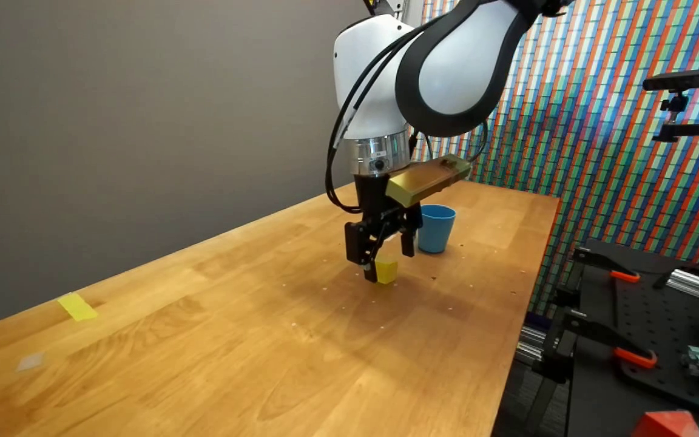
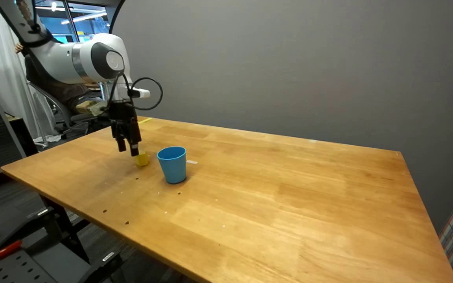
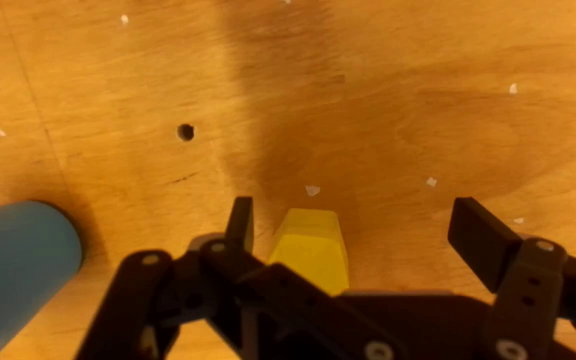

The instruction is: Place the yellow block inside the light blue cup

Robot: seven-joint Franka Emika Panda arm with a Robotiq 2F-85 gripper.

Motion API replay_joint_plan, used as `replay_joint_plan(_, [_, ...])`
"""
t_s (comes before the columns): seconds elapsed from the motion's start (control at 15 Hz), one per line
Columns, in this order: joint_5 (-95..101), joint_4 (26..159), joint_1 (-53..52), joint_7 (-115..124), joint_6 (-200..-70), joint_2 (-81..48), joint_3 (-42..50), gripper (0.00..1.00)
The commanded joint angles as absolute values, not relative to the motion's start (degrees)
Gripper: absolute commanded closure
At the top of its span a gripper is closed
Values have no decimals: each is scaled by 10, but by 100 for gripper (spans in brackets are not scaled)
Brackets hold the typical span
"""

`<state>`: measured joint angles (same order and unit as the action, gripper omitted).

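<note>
**Yellow block on the table, outside the blue cup**

The gripper points down with its 2 fingers well apart. In the wrist view the block shows between them, nearer the finger on the cup's side; whether that finger touches it, I cannot tell. The cup stands upright near the block in both exterior views. In an exterior view a flat patch of yellow tape lies by the table's edge, near the grey wall.

The gripper points down, its 2 fingers wide apart.
</note>
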<state>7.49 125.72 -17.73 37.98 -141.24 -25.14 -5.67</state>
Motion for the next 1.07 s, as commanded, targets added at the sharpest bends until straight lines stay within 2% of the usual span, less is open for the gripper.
replay_joint_plan(0.0, [92,1218,-193,383,-1417,-282,-28,0])
replay_joint_plan(0.2, [106,1206,-200,382,-1414,-294,-13,1])
replay_joint_plan(0.27, [114,1204,-203,383,-1412,-298,-8,26])
replay_joint_plan(0.4, [113,1201,-202,377,-1414,-304,-8,29])
replay_joint_plan(0.6, [108,1203,-204,377,-1415,-304,-10,56])
replay_joint_plan(0.8, [107,1206,-205,376,-1403,-286,-9,78])
replay_joint_plan(1.0, [127,1224,-208,399,-1398,-207,10,79])
